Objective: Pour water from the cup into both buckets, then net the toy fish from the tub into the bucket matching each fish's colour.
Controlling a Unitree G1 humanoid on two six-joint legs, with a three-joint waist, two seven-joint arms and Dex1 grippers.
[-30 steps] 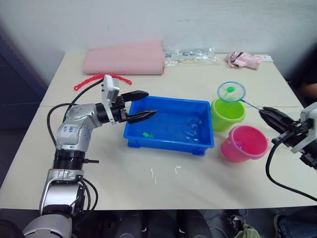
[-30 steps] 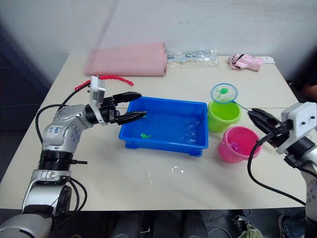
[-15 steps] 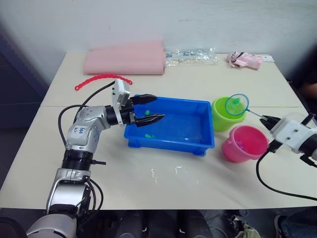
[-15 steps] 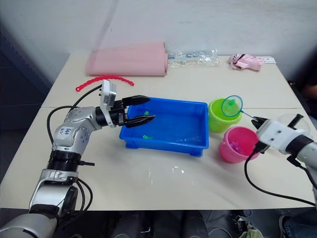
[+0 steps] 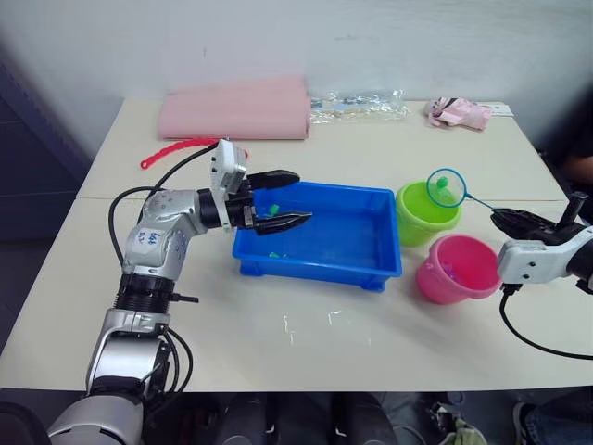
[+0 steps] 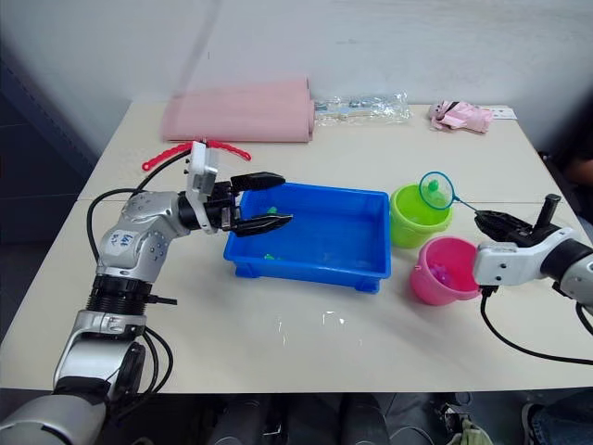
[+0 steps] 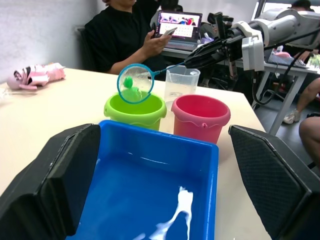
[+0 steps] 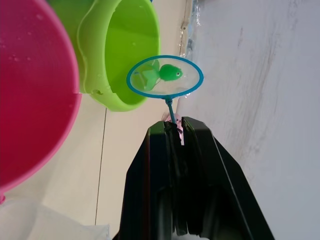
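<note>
Left of centre: left end effector spread wide, holding nothing, over shallow bright blue plastic tub. Centre right: small blue-rimmed round mesh net with green toy fish, tipped over lime green round plastic bucket; thin handle running rightward into right end effector, clamped on it.

Tub: bright blue. Buckets: one lime green, one hot pink. Net: blue rim, sheer colourless mesh, and in it was a green fish. Cup: clear, colourless. Gripper fingers were black. Table was pale beige; folded cloth was pink; a red strip lay beside it.
</note>
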